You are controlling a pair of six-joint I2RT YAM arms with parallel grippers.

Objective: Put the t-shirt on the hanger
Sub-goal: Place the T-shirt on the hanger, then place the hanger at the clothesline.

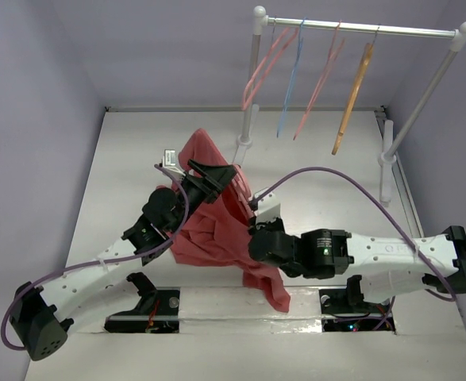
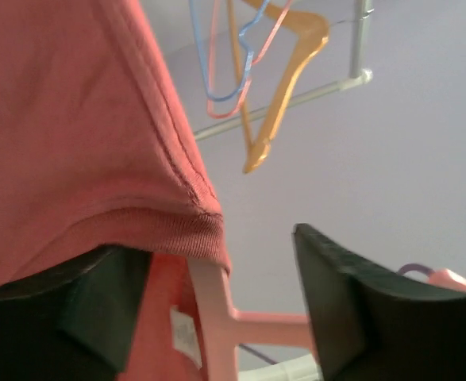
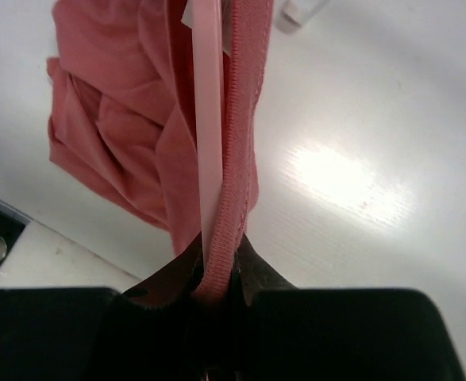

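Note:
The salmon-red t-shirt (image 1: 217,230) hangs in a bunch between my two arms above the middle of the table. In the right wrist view its ribbed collar (image 3: 236,182) and a pale pink bar of the hanger (image 3: 210,119) run together into my right gripper (image 3: 217,270), which is shut on them. My left gripper (image 2: 209,246) is open. The shirt (image 2: 66,135) drapes over its left finger, and the pink hanger (image 2: 213,313) stands between the jaws close to that finger. From above, the hanger is mostly hidden under the cloth, with the left gripper (image 1: 215,176) at the shirt's top.
A white clothes rack (image 1: 360,28) stands at the back right. Thin pink hangers (image 1: 264,59), a blue one (image 1: 290,79) and an orange-tan one (image 1: 352,91) hang from it. Its left post rises just behind the shirt. A purple cable (image 1: 336,176) arcs over the right arm.

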